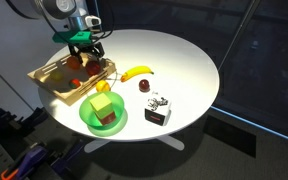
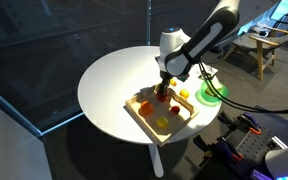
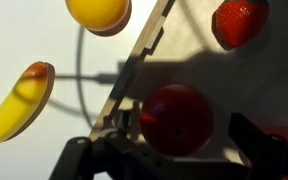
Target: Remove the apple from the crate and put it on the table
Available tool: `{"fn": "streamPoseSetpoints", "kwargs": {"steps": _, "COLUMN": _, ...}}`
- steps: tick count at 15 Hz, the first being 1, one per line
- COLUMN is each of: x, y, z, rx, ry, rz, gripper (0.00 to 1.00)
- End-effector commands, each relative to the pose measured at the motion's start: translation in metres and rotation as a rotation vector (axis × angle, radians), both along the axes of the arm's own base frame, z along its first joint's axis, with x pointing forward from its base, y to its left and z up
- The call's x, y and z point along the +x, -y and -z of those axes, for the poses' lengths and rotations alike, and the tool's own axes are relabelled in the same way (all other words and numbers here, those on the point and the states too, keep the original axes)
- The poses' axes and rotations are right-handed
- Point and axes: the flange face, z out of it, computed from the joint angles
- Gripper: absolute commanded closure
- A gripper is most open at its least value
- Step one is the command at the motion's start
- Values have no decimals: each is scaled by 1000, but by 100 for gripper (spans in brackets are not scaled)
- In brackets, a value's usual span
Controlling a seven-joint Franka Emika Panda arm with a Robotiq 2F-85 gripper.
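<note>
The apple [image 3: 176, 118] is round and bright red and lies in the light-wood crate [image 1: 52, 76], close to its slatted side [image 3: 144, 50]. My gripper [image 3: 181, 135] is low over the crate in both exterior views [image 1: 88, 55] [image 2: 164, 90]. It is open, with one finger on each side of the apple and a small gap showing at one finger. The crate [image 2: 144, 112] stands near the edge of the round white table [image 1: 179, 60].
A banana [image 1: 136, 72] [image 3: 19, 100] lies on the table just outside the crate. An orange fruit [image 3: 97, 10] sits by the crate's side and another red fruit [image 3: 239, 22] lies inside. A green bowl [image 1: 87, 118], a dark-maroon fruit [image 1: 144, 88] and a small black-and-white object [image 1: 157, 108] stand nearby.
</note>
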Motion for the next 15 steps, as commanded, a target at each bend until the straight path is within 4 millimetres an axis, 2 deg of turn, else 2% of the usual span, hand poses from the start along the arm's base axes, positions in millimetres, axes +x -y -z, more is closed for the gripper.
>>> {"fn": "streamPoseSetpoints", "kwargs": {"steps": 1, "x": 0, "y": 0, "z": 0, "rx": 0, "ry": -1, "rz": 0, "gripper": 0}}
{"fn": "streamPoseSetpoints", "kwargs": {"steps": 15, "x": 10, "y": -2, "z": 2, "rx": 4, "ry": 15, "rz": -6, "gripper": 0}}
